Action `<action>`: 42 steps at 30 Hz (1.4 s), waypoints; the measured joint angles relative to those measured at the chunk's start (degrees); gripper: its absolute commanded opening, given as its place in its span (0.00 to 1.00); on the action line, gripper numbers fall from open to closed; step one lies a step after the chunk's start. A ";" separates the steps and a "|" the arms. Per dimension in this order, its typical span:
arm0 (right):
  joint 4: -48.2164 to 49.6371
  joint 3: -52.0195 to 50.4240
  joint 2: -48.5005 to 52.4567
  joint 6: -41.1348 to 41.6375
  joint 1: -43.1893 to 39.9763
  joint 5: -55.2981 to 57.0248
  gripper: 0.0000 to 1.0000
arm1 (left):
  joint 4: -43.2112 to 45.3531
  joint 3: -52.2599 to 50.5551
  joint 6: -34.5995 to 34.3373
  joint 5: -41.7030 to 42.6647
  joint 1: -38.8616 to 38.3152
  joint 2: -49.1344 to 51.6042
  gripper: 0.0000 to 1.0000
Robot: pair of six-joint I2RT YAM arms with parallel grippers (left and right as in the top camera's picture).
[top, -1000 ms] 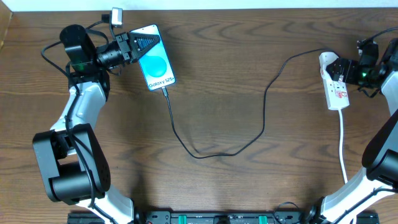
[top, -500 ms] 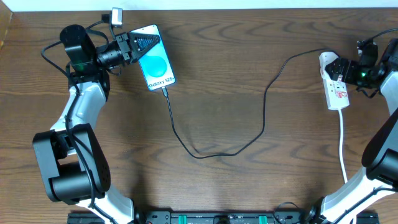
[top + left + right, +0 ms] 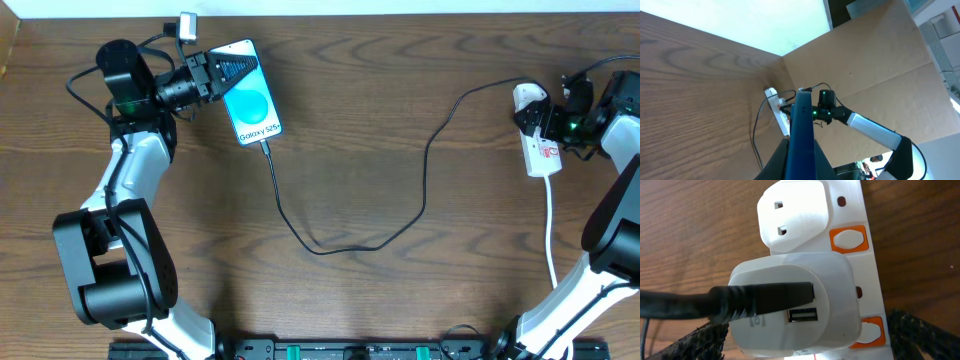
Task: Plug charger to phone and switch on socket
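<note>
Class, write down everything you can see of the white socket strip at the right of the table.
The socket is a slim white plastic-looking strip lying flat on the wooden table, far right. Orange-rimmed switches sit beside its outlets. One outlet is empty and a white adapter fills the next, with the black charger plugged into it beside an empty USB port. A white cord leaves its near end. The right hand is over it, fingers open either side.
</note>
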 measured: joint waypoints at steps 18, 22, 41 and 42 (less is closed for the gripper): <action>-10.32 6.58 0.81 -0.61 2.14 4.83 0.99 | 0.00 0.00 0.00 0.00 0.00 0.00 0.07; -10.34 6.95 0.81 -0.61 2.71 4.70 0.99 | -0.02 0.00 0.00 0.00 0.00 0.00 0.08; -10.84 7.48 0.81 -0.61 2.73 2.56 0.99 | 0.00 0.00 0.00 0.02 0.00 0.00 0.08; -10.95 7.48 0.81 -0.61 2.73 2.56 0.99 | -0.02 0.00 0.00 0.02 0.00 0.00 0.08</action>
